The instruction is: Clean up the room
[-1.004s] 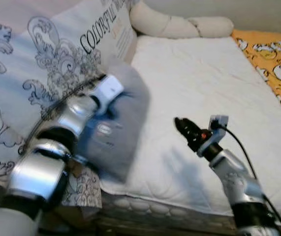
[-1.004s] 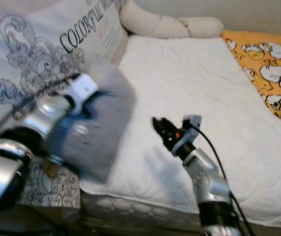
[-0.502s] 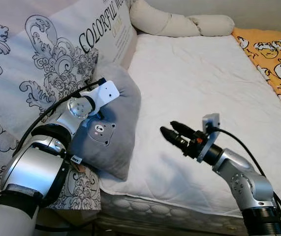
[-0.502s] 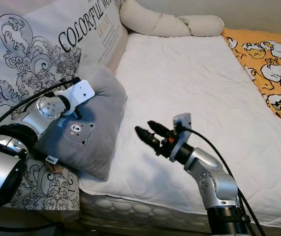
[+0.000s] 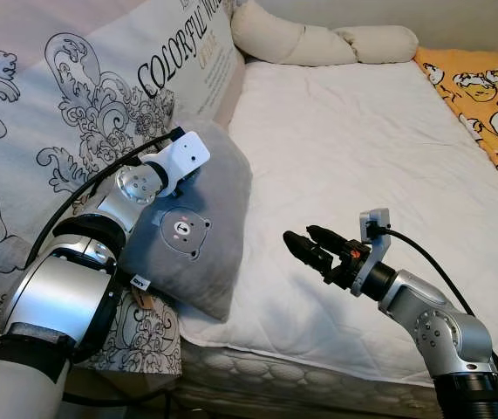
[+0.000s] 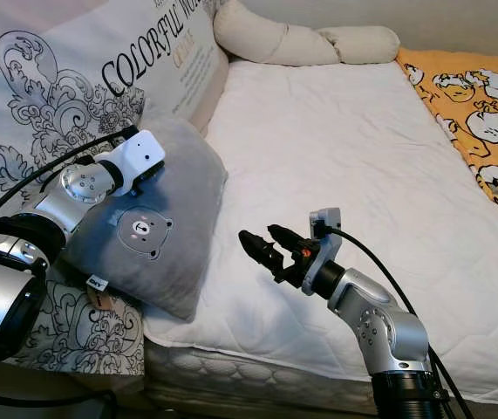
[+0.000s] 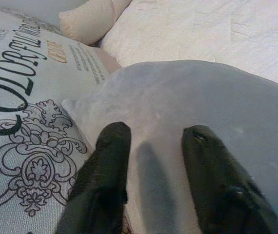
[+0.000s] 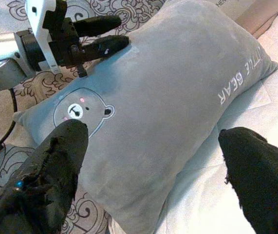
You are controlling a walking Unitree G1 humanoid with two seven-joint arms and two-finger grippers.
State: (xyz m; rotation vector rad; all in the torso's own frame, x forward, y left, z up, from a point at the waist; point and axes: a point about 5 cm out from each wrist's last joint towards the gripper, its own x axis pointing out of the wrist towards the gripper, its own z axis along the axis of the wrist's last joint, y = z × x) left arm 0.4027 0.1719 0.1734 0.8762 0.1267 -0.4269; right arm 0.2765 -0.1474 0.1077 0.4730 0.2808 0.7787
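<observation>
A grey pillow (image 5: 203, 229) with a small bear face lies at the left edge of the white mattress (image 5: 362, 148), leaning on a big patterned pillow. My left gripper (image 7: 156, 130) is at the grey pillow's upper corner, its two black fingers (image 7: 110, 161) spread apart and resting on the fabric, open. My right gripper (image 5: 299, 236) hovers low over the mattress, a short way right of the grey pillow and pointing at it. It is wide open with nothing between its fingers (image 8: 56, 165).
The large white pillow (image 5: 83, 105) with black ornaments and lettering fills the left side. A long cream bolster (image 5: 318, 44) lies along the head of the bed. An orange cartoon-print blanket (image 5: 484, 87) covers the right edge. The mattress's front edge (image 5: 275, 375) is close below.
A second ago my left arm and the grey pillow were blurred in motion; now both lie still. My right gripper has come a little left, toward the pillow.
</observation>
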